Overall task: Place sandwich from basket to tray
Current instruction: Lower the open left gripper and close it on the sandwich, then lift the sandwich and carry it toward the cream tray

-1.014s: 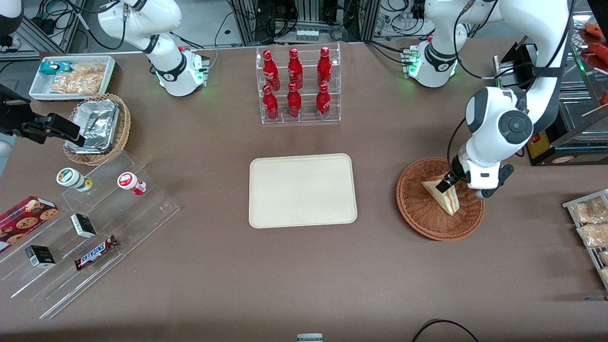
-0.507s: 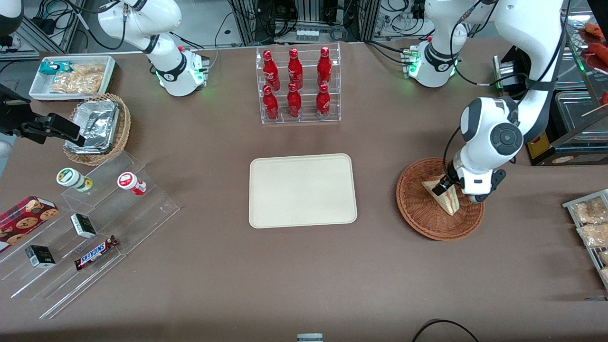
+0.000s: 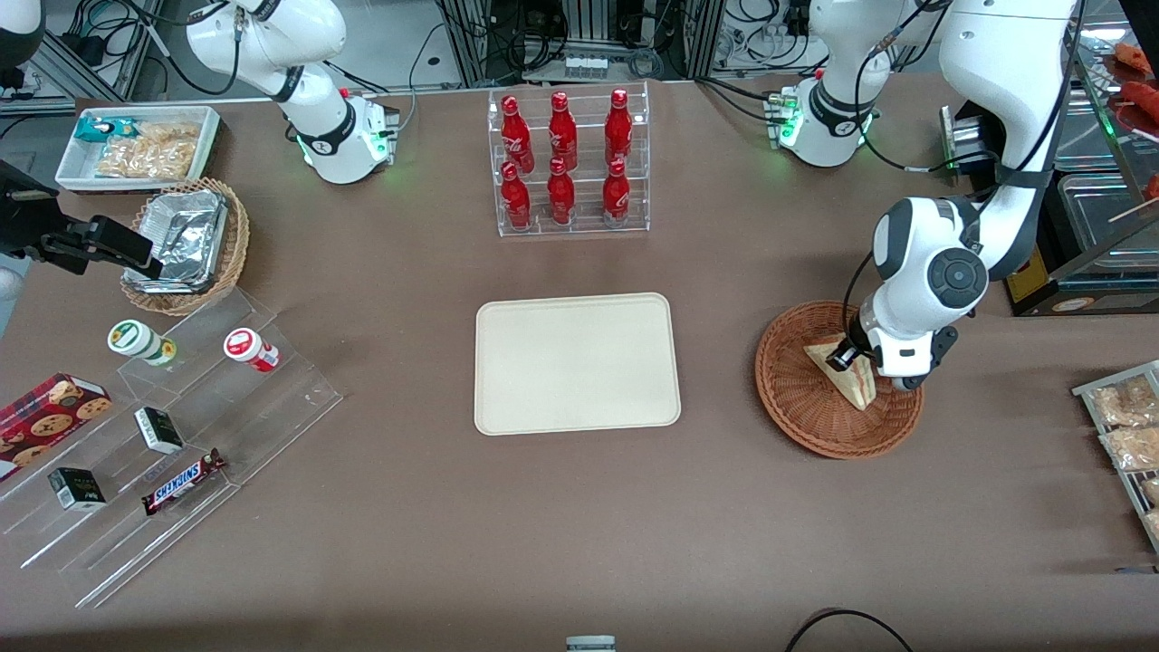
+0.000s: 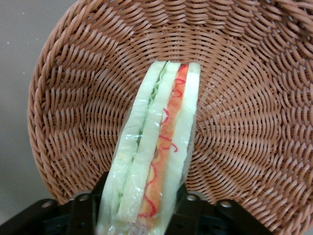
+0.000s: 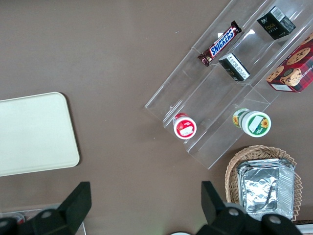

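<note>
Brown tabletop runs wide and bare along the edge nearest the front camera, with open room all around the tray [image 3: 577, 363], which lies flat and empty at the table's middle. Toward the working arm's end, at about three o'clock from the tray and well apart from it, sits the basket [image 3: 797, 407], its woven rim clear of the table edge. Inside it the sandwich [image 3: 856, 385] stands on a crust edge, wrapped in clear film, its red and green filling line facing up in the wrist view [image 4: 156, 161].

The gripper [image 3: 847, 356] is down in the basket at the sandwich's farther end. From the wrist, the black fingers [image 4: 85, 213] sit on both sides of the wedge, each up against a bread face; they are closed in on it, holding it, and it rests on the weave [image 4: 244, 98].

Compared with a second ago, the arm's wrist has sunk lower and shifted slightly toward the tray, while sandwich and basket lie where they were.

Farther off, at twelve o'clock from the tray, a clear rack [image 3: 570, 163] holds six red bottles. Toward the parked arm's end, a tan wicker basket [image 3: 234, 262] holds foil containers, and a white bin [image 3: 136, 149] holds snack bags.
</note>
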Controlling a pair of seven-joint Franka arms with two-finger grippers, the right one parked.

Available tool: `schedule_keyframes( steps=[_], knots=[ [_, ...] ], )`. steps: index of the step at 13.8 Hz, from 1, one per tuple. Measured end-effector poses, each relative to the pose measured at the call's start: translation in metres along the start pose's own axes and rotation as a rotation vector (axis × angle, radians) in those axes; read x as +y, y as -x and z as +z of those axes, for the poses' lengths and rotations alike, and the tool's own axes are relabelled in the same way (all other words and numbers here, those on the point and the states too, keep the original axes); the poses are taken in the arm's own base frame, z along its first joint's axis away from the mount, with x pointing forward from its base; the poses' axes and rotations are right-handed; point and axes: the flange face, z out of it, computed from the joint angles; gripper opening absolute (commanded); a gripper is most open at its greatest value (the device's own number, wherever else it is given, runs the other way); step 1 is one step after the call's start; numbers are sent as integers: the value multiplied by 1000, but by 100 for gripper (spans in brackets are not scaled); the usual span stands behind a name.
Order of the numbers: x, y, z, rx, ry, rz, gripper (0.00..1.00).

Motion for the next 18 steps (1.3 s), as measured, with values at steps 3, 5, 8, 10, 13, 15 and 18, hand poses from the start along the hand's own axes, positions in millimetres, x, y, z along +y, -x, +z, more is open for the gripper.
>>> schedule_keyframes(
  steps=[3,5,8,10,13,15,18],
  knots=[
    [8,-4,-18,-14,-22,3,11],
    [18,-7,-46,-49,-71,32,9],
    [36,-5,-97,-82,-107,142,8],
    [53,13,-116,-85,-107,216,6],
    [83,64,-115,-80,-109,343,7],
    [101,96,-112,-78,-115,435,7],
    [133,143,-101,-77,-124,539,6]
  ],
)
